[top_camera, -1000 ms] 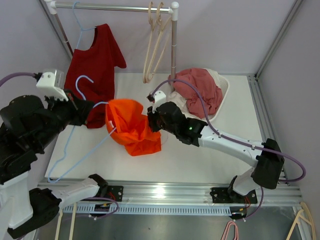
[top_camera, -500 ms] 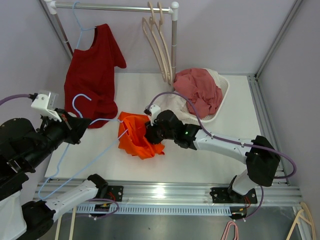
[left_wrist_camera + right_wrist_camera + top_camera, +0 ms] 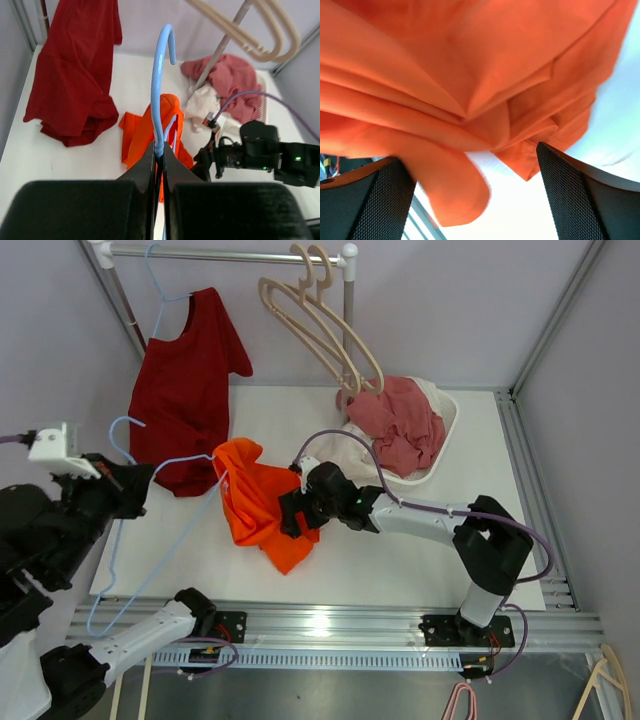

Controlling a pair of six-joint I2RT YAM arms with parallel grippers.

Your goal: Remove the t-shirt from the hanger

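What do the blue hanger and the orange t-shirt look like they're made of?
The blue hanger looks thin, smooth, slightly glossy: likely plastic-coated wire or slim plastic. The orange t-shirt is soft matte fabric, probably cotton knit, judging by its loose folds and stitched hem.

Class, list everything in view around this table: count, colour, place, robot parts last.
Orange t-shirt: one, orange, mid-table, at the held hanger's far end.
Red t-shirt: one, dark red, hanging from the rail, back left.
Wire hangers: two, light blue; one in the left jaws, one carrying the red shirt.
Thick hangers: two, cream, on the rail's right end.
Basket: one, white, back right, holding pink and cream clothes.
Rail: one, silver, across the back.
Left arm: one, black, near left; jaws shut on a blue hanger.
Right arm: one, white and black, reaching to the orange shirt; jaws open.
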